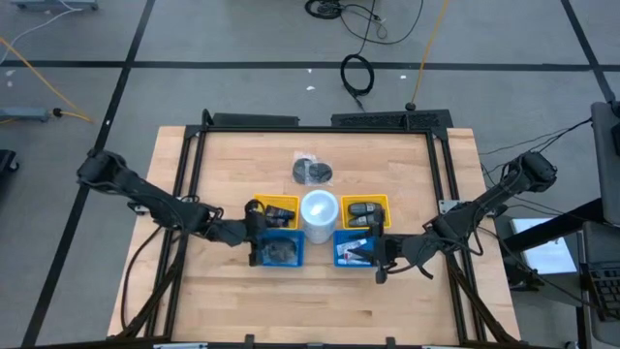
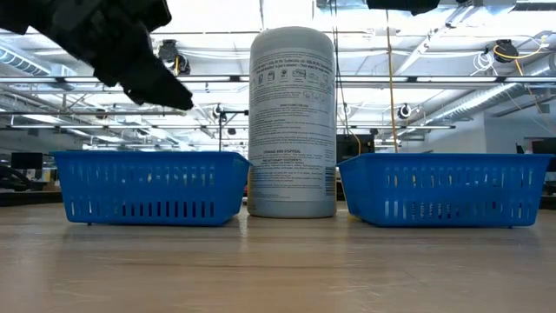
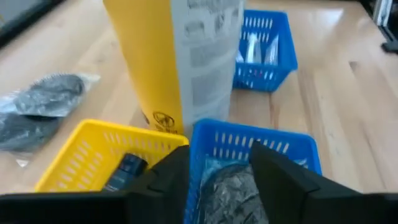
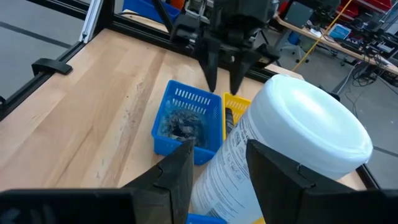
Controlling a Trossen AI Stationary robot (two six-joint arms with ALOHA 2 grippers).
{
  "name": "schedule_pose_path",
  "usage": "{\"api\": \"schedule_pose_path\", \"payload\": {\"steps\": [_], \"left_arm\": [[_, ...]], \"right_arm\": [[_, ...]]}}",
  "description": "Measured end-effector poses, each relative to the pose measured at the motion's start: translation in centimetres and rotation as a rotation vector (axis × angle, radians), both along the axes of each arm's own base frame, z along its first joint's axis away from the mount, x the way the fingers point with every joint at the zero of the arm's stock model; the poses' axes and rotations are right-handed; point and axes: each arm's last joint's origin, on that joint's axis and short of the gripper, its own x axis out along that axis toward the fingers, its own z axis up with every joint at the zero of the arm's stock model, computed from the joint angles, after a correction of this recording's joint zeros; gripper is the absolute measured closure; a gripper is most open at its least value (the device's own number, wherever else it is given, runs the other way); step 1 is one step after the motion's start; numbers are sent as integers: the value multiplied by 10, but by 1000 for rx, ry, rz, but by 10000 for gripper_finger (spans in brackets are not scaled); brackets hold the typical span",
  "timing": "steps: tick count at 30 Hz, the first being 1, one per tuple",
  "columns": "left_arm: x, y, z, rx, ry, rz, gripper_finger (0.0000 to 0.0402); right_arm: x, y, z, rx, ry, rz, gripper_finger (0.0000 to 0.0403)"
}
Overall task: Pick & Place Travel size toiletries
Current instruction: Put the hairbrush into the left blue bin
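Note:
The toiletries (image 1: 355,251) are small white tubes with red and blue marks, lying in the right blue basket (image 1: 341,260). The left wrist view shows these tubes (image 3: 256,48) far off. My right gripper (image 1: 380,262) hovers open at that basket's right side, touching nothing. In its wrist view the right gripper (image 4: 214,174) looks past the white canister (image 4: 292,143). My left gripper (image 1: 254,233) hangs open above the left blue basket (image 1: 281,252). That basket holds a clear bag with a dark item in it, seen between the fingers of the left gripper (image 3: 221,180).
A tall white canister (image 1: 318,215) stands between the two blue baskets. Behind them sit two yellow baskets (image 1: 275,207) (image 1: 369,210) holding black gadgets. A dark bagged item (image 1: 312,172) lies farther back. Bare wood (image 1: 320,301) lies toward the near edge.

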Motion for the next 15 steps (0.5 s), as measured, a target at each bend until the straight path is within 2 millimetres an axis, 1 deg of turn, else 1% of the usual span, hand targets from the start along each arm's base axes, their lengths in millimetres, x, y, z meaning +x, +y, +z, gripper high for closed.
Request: {"api": "schedule_pose_path", "payload": {"steps": [3, 6, 10, 13, 15], "left_arm": [[-2, 5, 7, -6, -28, 21, 205], [-5, 13, 18, 2, -82, 72, 188], [-11, 31, 34, 94, -169, 275, 185], [-9, 50, 36, 173, -157, 353, 191], [-7, 66, 35, 171, -140, 391, 197]], "right_arm": [[0, 0, 0, -1, 0, 0, 264], [0, 0, 0, -2, 0, 0, 264], [0, 0, 0, -10, 1, 3, 264], [0, 0, 0, -24, 2, 4, 264], [0, -1, 0, -38, -6, -30, 264]]}}
